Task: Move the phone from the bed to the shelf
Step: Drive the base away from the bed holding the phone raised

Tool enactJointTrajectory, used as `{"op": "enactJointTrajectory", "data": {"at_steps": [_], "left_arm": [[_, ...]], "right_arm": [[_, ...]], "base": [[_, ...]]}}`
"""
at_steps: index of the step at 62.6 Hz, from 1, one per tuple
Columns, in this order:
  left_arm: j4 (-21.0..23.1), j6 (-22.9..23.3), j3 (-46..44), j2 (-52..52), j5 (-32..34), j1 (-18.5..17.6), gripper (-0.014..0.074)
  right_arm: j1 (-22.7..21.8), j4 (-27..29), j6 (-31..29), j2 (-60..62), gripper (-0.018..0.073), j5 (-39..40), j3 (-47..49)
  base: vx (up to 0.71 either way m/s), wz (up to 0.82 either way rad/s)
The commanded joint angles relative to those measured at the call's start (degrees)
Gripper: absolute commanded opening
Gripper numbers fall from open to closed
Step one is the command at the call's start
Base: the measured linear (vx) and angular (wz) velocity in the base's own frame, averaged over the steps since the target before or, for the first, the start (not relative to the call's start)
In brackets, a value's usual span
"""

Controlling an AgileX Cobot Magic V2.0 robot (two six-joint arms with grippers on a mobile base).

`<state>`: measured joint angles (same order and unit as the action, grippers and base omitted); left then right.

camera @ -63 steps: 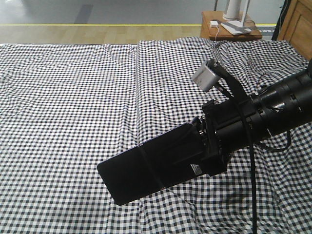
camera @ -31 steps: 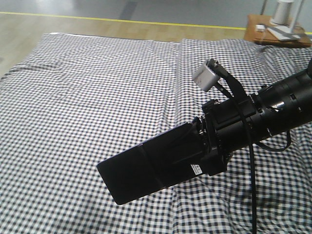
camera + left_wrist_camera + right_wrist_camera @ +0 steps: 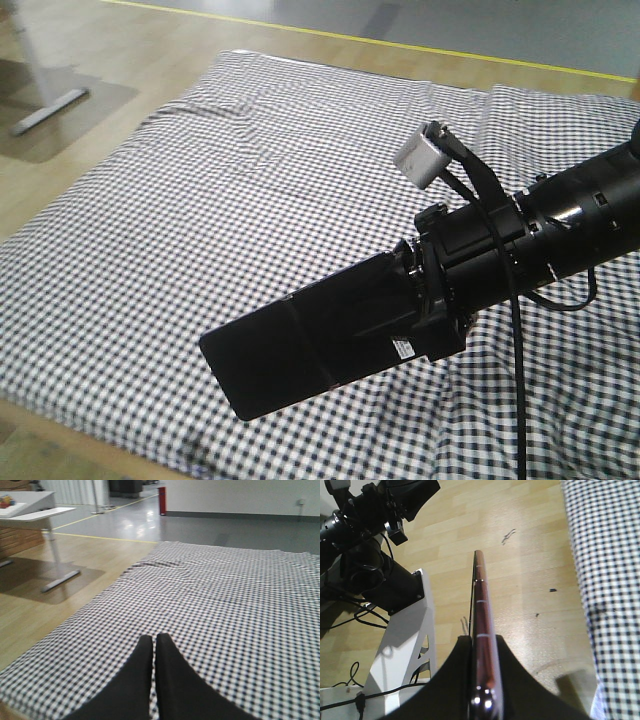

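Note:
The phone, a slim glossy black slab with a crease across its middle, is held in the air above the near edge of the bed. My right gripper is shut on one end of it. In the right wrist view the phone shows edge-on with a pinkish metallic rim, clamped between the right gripper fingers over wooden floor. My left gripper is shut with nothing in it, low over the bed's gingham sheet. The shelf is out of view.
Wooden floor lies left of the bed, with a yellow line beyond it. A white table on a metal foot stands on the floor at far left. My own base and cables are to the left of the phone. The sheet's edge is at the right.
The whole front view has swung left: the bed has slid rightward, the bedside table has left the frame and floor has appeared at left. The right arm keeps the phone in the same hold.

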<state>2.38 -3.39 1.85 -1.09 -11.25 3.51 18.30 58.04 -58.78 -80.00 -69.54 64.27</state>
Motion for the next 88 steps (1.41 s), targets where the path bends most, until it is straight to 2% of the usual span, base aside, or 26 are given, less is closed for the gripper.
{"op": "enactJointTrajectory", "data": {"at_steps": [1,88], "left_arm": [[0.53,0.0,0.41,-0.48,3.99,0.02,0.0001],[0.53,0.0,0.41,-0.48,3.99,0.02,0.0001]], "right_arm": [[0.03,4.29,-0.36,1.95,-0.0002,-4.23,1.52],[0.03,4.29,-0.36,1.95,-0.0002,-4.23,1.52]], "base": [[-0.12,0.49],[-0.14,0.54]]}}
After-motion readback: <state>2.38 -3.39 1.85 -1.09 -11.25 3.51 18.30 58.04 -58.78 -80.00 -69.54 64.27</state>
